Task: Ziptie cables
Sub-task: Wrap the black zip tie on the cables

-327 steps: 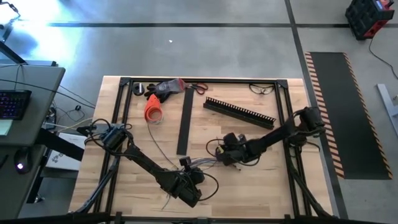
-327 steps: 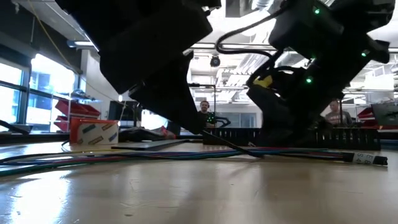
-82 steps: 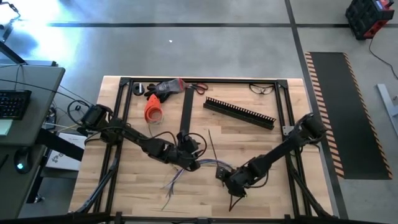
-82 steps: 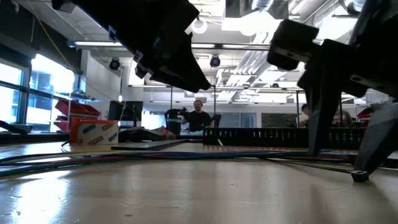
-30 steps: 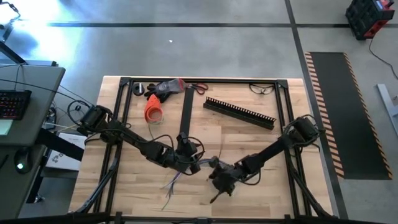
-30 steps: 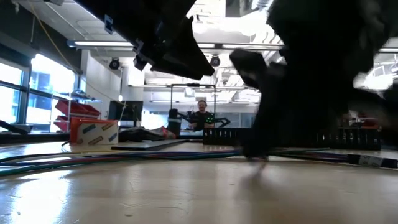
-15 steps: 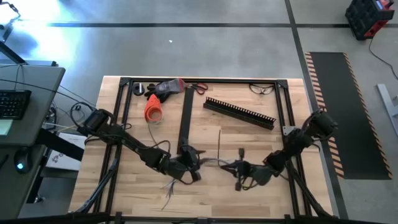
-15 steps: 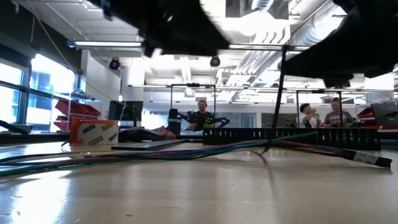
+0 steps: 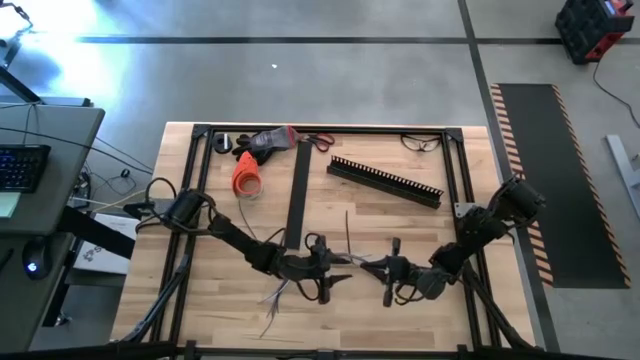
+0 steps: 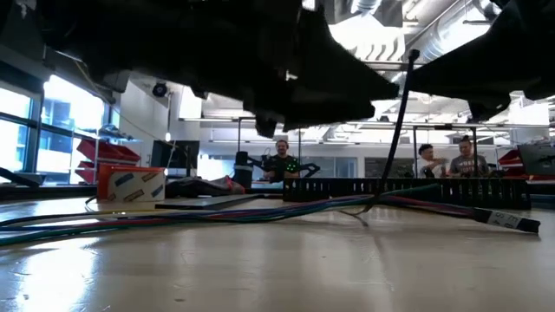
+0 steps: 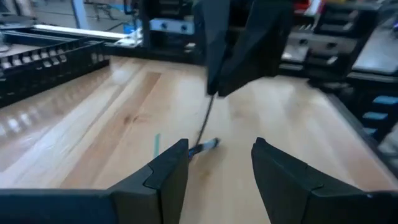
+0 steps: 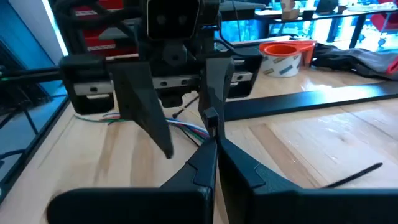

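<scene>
Both grippers meet over the cables (image 9: 300, 280).
Left gripper (image 11: 219, 163) fingers apart; right gripper (image 12: 214, 144), at its 3 o'clock, pinched on a zip tie (image 9: 349, 236).

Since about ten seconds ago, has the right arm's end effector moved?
Yes. The right end effector has shifted toward the near table edge, farther from the black slotted channel.

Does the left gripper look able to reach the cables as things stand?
Probably yes. The left gripper is open just beside the cables, with a cable end showing between its fingers and nothing blocking; the right gripper, shut, faces it close by.
</scene>
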